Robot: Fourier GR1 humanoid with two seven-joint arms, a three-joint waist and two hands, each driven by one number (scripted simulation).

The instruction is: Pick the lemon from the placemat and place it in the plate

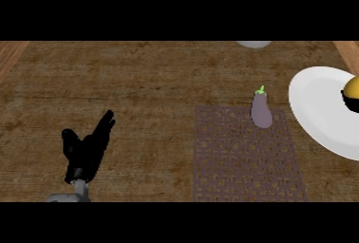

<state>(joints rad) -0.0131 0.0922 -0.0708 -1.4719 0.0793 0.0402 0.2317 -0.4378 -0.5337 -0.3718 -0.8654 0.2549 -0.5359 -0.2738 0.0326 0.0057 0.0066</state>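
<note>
Round yellow lemon [352, 87] sitting over the smooth white plate [319, 109], right hand [350, 102] fingers too hidden to tell, left hand [88, 149] resting open, fingers straight, purple eggplant [261, 110] lying on the holey placemat [245, 161].

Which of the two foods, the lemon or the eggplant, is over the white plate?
The lemon, the yellow one at the view's right edge, is over the plate. The purple eggplant lies at the top edge of the placemat.

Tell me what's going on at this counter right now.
The lemon is over the white plate at the view's right edge, with something black, probably the right hand, just beneath it. The left hand rests open at the lower left. An eggplant lies on the top edge of the placemat.
</note>
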